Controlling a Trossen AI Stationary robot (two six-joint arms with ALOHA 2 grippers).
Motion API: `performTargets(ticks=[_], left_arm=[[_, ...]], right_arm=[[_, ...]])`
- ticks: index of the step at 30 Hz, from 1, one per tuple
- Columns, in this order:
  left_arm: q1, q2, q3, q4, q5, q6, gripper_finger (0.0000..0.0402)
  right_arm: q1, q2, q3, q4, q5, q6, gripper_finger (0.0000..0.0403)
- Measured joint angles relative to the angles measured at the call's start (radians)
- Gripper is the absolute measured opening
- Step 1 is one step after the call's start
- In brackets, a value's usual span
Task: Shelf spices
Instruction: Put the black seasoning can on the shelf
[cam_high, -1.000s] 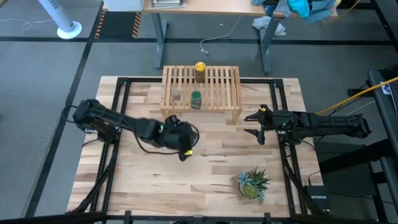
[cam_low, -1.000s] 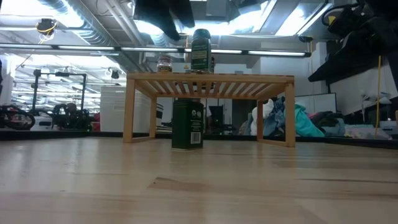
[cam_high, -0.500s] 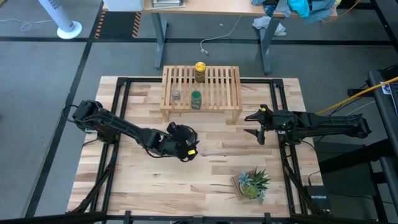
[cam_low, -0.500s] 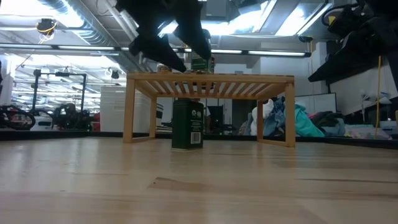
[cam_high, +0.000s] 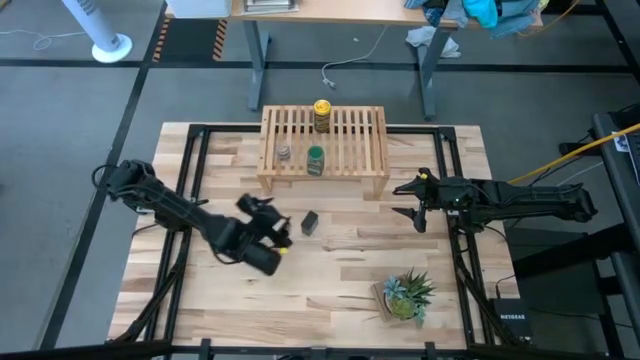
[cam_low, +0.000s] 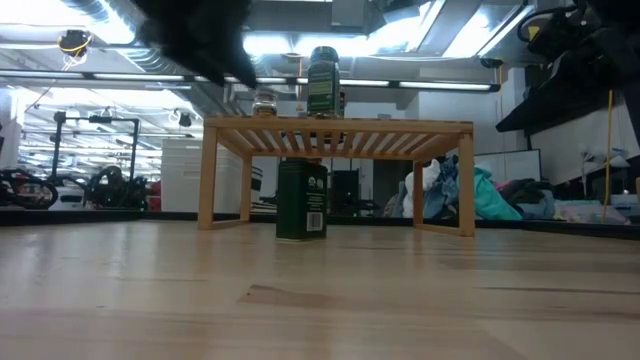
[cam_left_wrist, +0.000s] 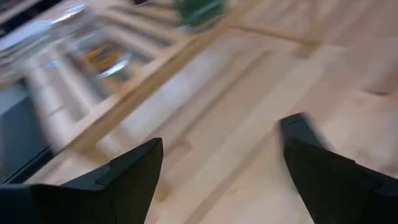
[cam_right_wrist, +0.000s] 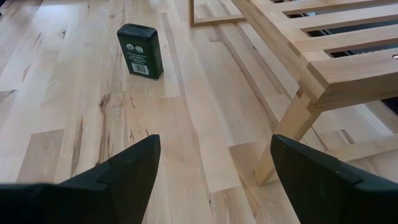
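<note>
Left wrist view blurred, shelf (cam_left_wrist: 124, 81) smeared, jars indistinct

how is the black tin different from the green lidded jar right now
The black tin stands on the bare tabletop, in front of the shelf; the green-lidded jar stands up on the shelf's slats. The tin is dark and rectangular; the jar is round with a green lid. Both are upright, and neither the left gripper nor the right gripper touches either.
</note>
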Motion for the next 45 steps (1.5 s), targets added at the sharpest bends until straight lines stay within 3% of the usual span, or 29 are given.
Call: performTargets(ticks=[3,7,13,17,21,28,32,38,45], left_arm=[[-0.067,0.001,-0.007,-0.179,-0.070,-0.235,0.0327],[-0.133,0.001,-0.096,-0.194,-0.112,-0.386,0.0327],[-0.176,0.001,-0.269,-0.087,-0.122,-0.554,0.0327],[-0.177,0.001,-0.384,0.064,-0.124,-0.583,0.0327],[-0.160,0.001,-0.492,0.317,-0.124,-0.497,0.0327],[-0.102,0.001,-0.611,0.755,-0.097,-0.200,0.0327],[-0.053,0.001,-0.645,0.958,-0.025,-0.002,0.0327],[0.029,0.001,-0.656,1.086,0.083,0.200,0.0327],[0.105,0.001,-0.656,1.193,0.200,0.363,0.0327]], right_arm=[[0.000,0.000,0.000,0.000,0.000,0.000,0.0312],[0.000,0.000,0.000,-0.001,0.000,0.000,0.0312],[0.000,0.000,0.000,-0.002,0.000,0.000,0.0312],[0.000,0.000,0.000,-0.001,0.000,-0.012,0.0312],[0.000,0.000,0.000,-0.001,0.000,-0.033,0.0312],[0.000,0.000,0.000,0.000,0.000,-0.032,0.0312],[0.000,0.000,0.000,0.009,-0.027,0.081,0.0312],[0.000,0.001,-0.008,0.091,-0.065,0.100,0.0312],[0.000,0.026,-0.138,0.310,-0.132,0.105,0.0312]])
